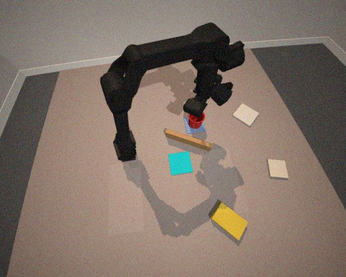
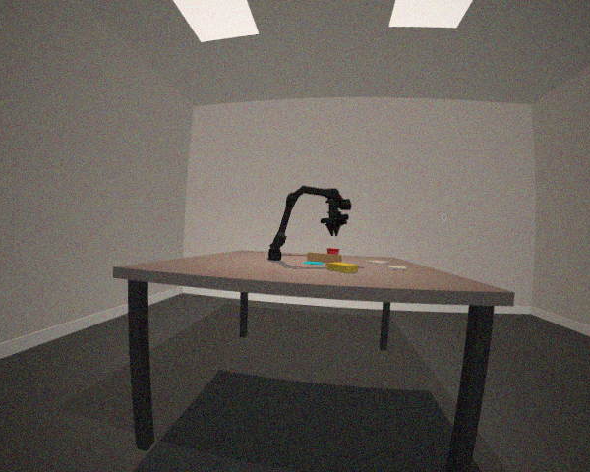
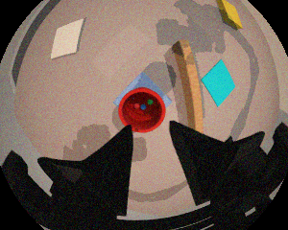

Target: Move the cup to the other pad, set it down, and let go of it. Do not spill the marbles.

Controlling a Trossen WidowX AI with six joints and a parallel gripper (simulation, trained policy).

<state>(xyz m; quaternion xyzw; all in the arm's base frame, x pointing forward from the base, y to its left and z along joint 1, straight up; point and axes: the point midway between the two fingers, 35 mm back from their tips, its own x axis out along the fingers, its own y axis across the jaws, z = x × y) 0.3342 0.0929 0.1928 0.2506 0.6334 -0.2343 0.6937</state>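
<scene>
A red cup (image 1: pixel 195 121) (image 2: pixel 332 251) (image 3: pixel 141 126) stands upright on the blue pad (image 1: pixel 192 130) (image 3: pixel 143 80). In the wrist view several marbles, among them a red, a blue and a green one, lie inside it. The cyan pad (image 1: pixel 180 163) (image 2: pixel 313 263) (image 3: pixel 219 82) lies bare on the other side of the wooden bar. My gripper (image 2: pixel 334 234) (image 3: pixel 151 126) is partly open, points down and hangs above the cup, with nothing between its fingers. In the top view the hand hides the fingertips.
A wooden bar (image 1: pixel 187 139) (image 2: pixel 324 257) (image 3: pixel 190 88) stands between the two pads. A yellow block (image 1: pixel 229 221) (image 2: pixel 342 266) (image 3: pixel 229 14) lies farther off. Two pale tiles, one beyond the cup (image 1: pixel 245 114) and one farther right (image 1: pixel 277 168), lie on the table (image 1: pixel 78 193).
</scene>
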